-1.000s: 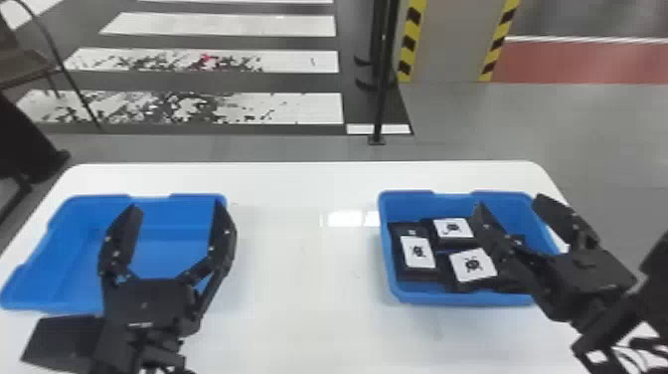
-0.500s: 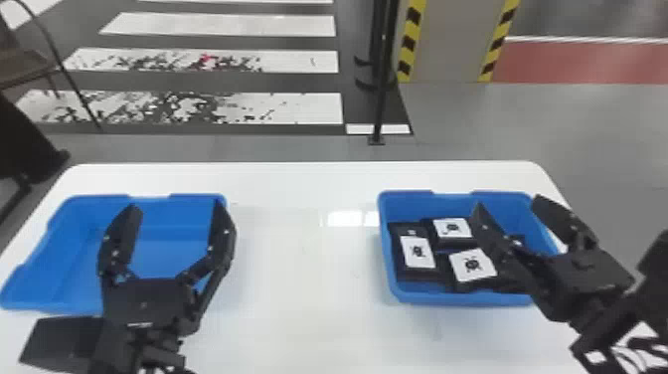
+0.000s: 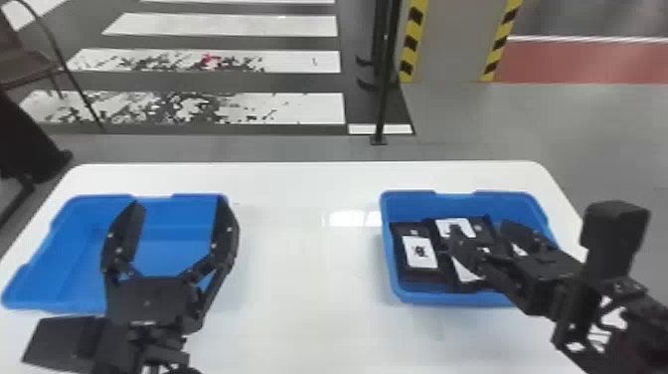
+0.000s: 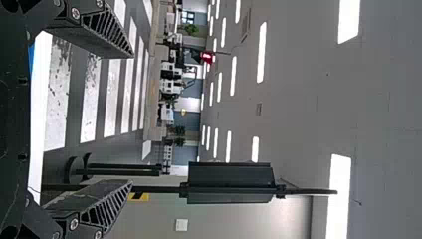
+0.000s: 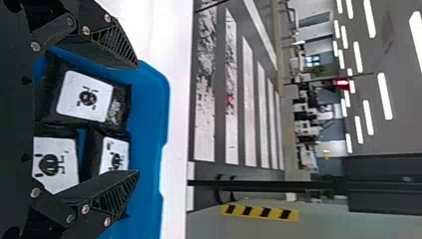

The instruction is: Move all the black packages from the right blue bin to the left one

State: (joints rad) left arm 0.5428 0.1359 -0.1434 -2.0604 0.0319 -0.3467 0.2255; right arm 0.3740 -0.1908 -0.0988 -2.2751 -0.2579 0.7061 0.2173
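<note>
Black packages (image 3: pixel 420 251) lie in the right blue bin (image 3: pixel 447 298), their transfer to the left bin (image 3: pixel 74 253) apparently all to do; left gripper (image 3: pixel 179 201) and right gripper (image 3: pixel 489 238) stand open.

A chair (image 3: pixel 27 64) stands at the upper left; yellow-and-black hazard tape (image 3: pixel 411 42) edges a panel (image 3: pixel 450 45) upper right.

Both end effectors, left (image 3: pixel 176 204) and right (image 3: pixel 489 238), spread open.
</note>
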